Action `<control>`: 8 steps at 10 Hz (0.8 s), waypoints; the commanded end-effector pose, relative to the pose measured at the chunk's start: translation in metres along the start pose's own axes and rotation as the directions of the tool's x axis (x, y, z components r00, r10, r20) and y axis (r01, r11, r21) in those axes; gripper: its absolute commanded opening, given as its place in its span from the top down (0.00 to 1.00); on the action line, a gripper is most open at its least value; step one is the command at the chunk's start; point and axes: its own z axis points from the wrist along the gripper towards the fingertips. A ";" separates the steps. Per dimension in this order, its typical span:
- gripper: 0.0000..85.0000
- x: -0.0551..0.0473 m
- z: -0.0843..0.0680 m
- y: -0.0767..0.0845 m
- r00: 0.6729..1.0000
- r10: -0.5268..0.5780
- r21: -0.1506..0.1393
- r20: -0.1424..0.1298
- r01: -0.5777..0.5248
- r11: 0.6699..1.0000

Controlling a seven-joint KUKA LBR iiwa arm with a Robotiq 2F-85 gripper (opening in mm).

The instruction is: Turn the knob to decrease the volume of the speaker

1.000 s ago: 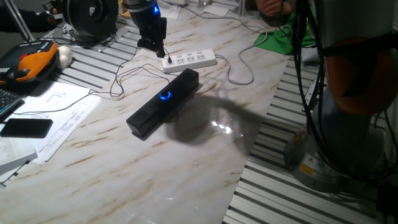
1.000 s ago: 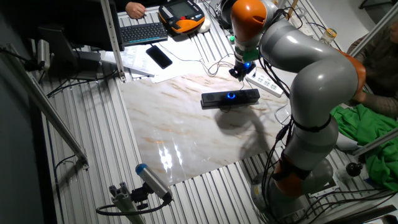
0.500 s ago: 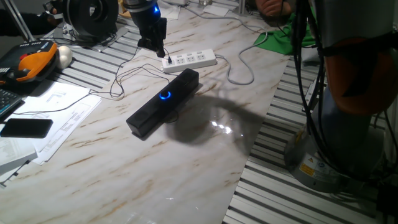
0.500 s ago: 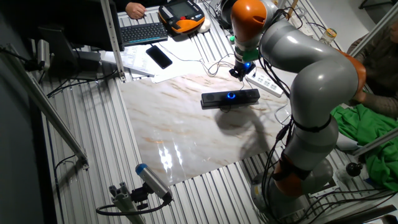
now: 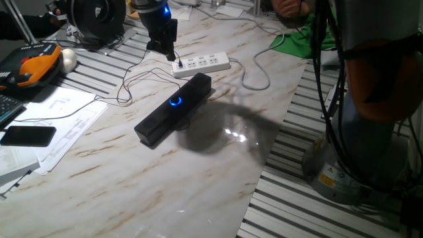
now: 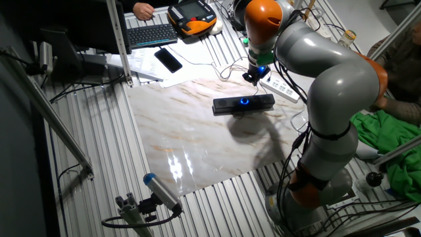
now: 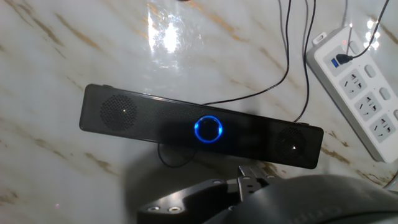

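The speaker (image 5: 173, 109) is a long black bar lying diagonally on the marble tabletop, also seen in the other fixed view as the speaker (image 6: 243, 103) and the hand view as the speaker (image 7: 155, 121). The knob (image 5: 175, 101) glows as a blue ring at its middle, and shows again as the knob (image 6: 245, 101) and the knob (image 7: 209, 129). My gripper (image 5: 168, 54) hangs above the table behind the speaker's far end, close to the power strip, apart from the knob. In the other fixed view my gripper (image 6: 251, 79) is small and dark. My fingers show at the bottom of the hand view.
A white power strip (image 5: 201, 64) with plugged cables lies just behind the speaker. Thin black wires loop on the table to its left. Papers (image 5: 59, 125), a black phone (image 5: 28, 135) and an orange pendant (image 5: 33, 69) sit off the marble. A green cloth (image 6: 388, 141) lies beside the arm's base.
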 end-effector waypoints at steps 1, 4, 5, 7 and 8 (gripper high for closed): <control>1.00 0.000 0.000 0.000 1.000 0.000 0.000 0.000 0.000 1.000; 1.00 0.000 0.000 0.000 0.999 0.049 0.001 0.001 -0.049 0.999; 1.00 0.000 0.000 0.000 0.996 0.088 -0.009 0.022 -0.088 0.996; 1.00 0.000 0.000 0.000 0.990 0.139 -0.070 -0.036 -0.141 0.988; 1.00 0.000 0.000 0.000 0.979 0.194 -0.120 -0.063 -0.200 0.972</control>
